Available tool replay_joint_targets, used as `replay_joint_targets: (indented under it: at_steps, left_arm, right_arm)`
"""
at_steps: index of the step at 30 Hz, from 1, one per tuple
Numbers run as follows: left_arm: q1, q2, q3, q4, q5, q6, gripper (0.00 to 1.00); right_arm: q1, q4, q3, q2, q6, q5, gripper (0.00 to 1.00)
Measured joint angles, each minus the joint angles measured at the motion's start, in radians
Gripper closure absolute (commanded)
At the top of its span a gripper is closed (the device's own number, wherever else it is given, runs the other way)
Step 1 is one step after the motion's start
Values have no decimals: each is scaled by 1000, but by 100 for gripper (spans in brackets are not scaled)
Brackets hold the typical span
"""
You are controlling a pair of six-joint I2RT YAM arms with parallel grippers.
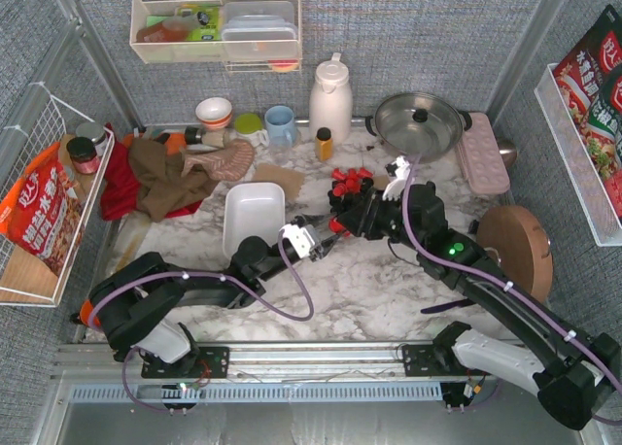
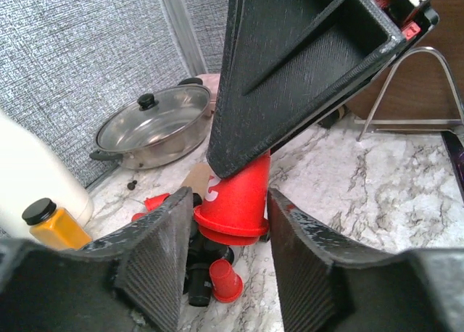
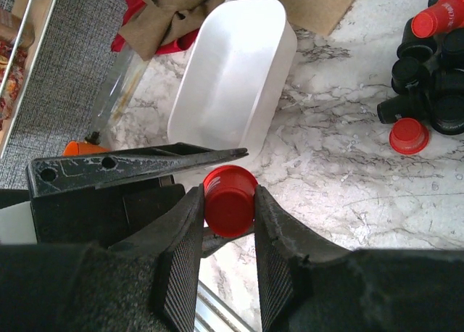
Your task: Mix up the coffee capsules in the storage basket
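Handing over one red capsule is the step I judge to be under way. The capsule sits pinched between the fingertips of the right gripper, whose jaws are drawn narrow and clamp its tapered sides.

In the left wrist view the left gripper has its jaws at middling width, one on each side of the capsule's wide rim. They are at or just beside the rim, and I cannot tell whether they bear on it yet.

To do this well, the left jaws should close squarely on the rim or just above it. Lower down, the taper would likely squeeze the capsule out of the grip. The right jaws should part only once the left hold is firm, then draw straight back along their own line so the fingers do not drag the capsule askew.

Beyond the tips of the right jaws lies the storage basket, apart from both grippers, with nothing visible inside it. Off to the outer side of the right jaws, the other capsules, red and black, sit heaped on the marble table. By my reading the task is barely begun.
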Motion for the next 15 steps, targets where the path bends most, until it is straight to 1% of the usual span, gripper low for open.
replay_joint_targets:
  at_steps: [4,6,11,15]
  left_arm:
    - [-1,1,-16,12,-19,-3,52]
    - [-2,0,-35,23,-25,-7,53]
    - [0,-43,-95,2,-128,-25,53]
    - [3,-121,-114,-96,-305,-69,54]
  right_arm:
    - [0,0,0,8,2,8,58]
    - [5,-8,0,14,6,16,53]
    - [0,-19,12,21,5,89,52]
    - [2,-51,34,34,-34,192,52]
